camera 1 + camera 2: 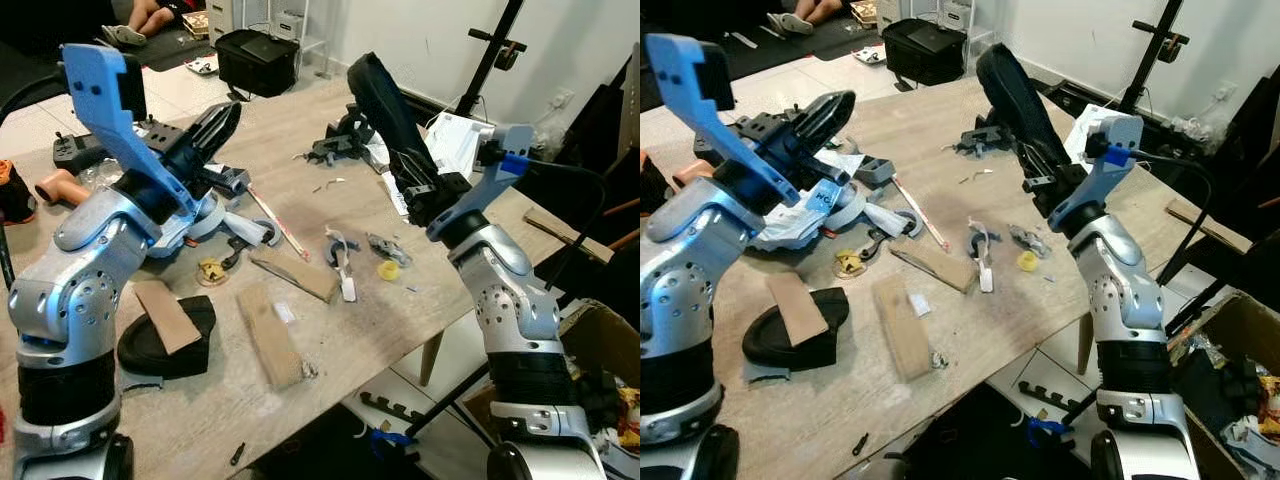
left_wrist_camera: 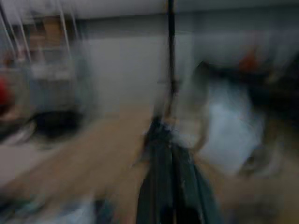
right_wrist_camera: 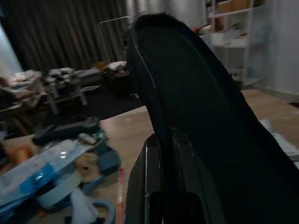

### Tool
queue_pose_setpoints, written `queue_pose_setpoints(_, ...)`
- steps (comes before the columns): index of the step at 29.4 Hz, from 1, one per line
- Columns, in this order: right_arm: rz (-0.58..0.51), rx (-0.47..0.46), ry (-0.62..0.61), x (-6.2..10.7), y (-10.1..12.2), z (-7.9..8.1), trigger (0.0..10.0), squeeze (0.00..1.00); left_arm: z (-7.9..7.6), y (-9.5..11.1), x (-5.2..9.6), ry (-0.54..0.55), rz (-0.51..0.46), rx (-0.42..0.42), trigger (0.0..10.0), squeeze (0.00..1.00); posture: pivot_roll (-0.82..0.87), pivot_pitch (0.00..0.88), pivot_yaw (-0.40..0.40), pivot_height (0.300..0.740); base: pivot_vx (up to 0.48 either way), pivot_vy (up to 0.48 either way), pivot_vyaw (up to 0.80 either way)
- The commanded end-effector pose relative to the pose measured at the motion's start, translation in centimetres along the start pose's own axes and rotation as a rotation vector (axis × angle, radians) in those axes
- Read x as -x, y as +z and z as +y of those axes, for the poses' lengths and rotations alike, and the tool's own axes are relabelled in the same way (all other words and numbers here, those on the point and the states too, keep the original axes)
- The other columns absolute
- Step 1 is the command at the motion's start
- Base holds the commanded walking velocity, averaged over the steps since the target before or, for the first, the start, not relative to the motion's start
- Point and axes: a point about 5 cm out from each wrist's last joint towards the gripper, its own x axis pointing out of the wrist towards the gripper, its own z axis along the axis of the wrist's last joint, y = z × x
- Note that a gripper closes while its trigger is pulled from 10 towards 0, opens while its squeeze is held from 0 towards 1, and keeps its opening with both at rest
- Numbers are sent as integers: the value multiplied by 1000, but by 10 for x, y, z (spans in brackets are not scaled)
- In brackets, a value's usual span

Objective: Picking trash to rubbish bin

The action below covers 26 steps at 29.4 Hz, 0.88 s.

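Silver forearms fill the foreground, and past them the wooden table is a mess. Right gripper is raised over the table's far side, fingers clenched on a long black foam-like piece that rises well beyond the fingertips; the right wrist view has it pinched between the two black fingers, hiding much of the room behind. Left gripper hovers above the clutter, and the left wrist view shows its fingers pressed together with nothing between them, though that picture is badly blurred. Below and just beside the left fingers lie a roll of tape and a crinkled plastic packet. Nearer the robot sit strips of cardboard, one resting on a black curved pad, plus a small yellow piece and a white plastic scrap between the two arms. Beyond the right fingers, a black clamp-like tool and white papers crowd the table's far edge. A cardboard box of rubbish sits on the floor beside the right arm, cut off by the frame edge.
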Motion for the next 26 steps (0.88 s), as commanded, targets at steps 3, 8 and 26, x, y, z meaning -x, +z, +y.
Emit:
queue_pose_setpoints(3,-25,74,-61,5,3,4,10000,0,-17,-28,-9,40,97,-20,10000,0,172,43,-28,740,0,0,0)
queue_pose_setpoints(8,-9,162,-79,10,-2,10,10000,0,-47,-35,-13,-31,86,81,10000,0,157,35,-20,740,0,0,0)
queue_pose_setpoints(26,40,123,-124,21,-23,28,10000,0,-48,-62,-15,147,184,218,10000,0,152,41,-31,740,0,0,-667)
